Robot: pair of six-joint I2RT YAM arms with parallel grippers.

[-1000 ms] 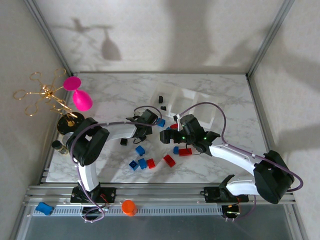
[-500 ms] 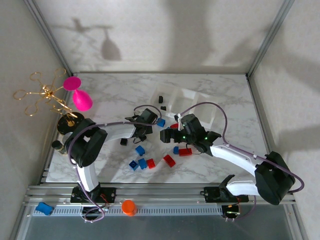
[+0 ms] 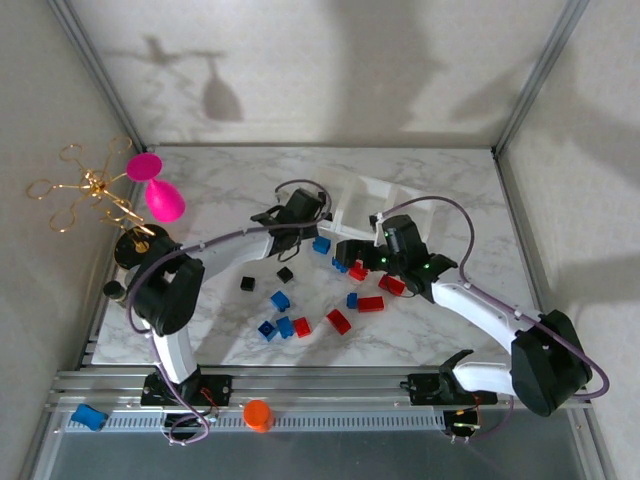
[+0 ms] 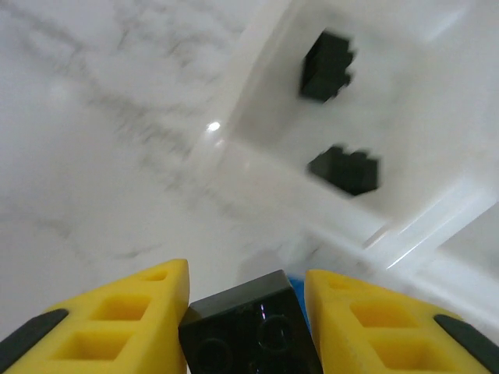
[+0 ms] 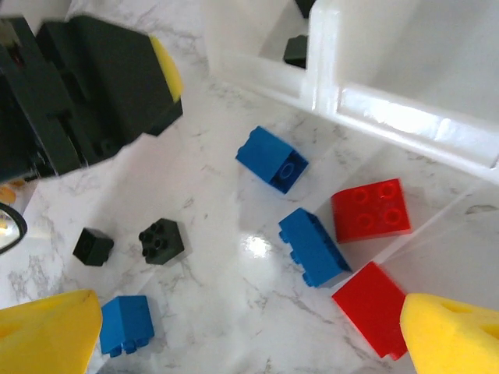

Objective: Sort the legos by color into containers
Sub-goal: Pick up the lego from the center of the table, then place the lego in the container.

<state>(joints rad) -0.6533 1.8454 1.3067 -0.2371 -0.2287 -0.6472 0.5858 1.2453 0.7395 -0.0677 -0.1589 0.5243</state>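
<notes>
The left arm [image 3: 165,290] and right arm [image 3: 480,303] are showing white links, black joints and trailing purple cables [image 3: 440,203]; yellow fingers [image 4: 156,327] are showing square hollows.

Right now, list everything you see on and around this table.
tray: one, white, far middle of table.
black legos: five; two in tray, two loose left of centre, one gripped.
blue legos: six, loose mid-table.
red legos: six, loose mid-table.
goblet: one, pink, far left.
wire stand: one, gold, far left.
knob: one, orange, near rail.
blue piece: one, near rail, left end.
left gripper: shut on a black lego beside tray.
right gripper: open over loose legos.
</notes>
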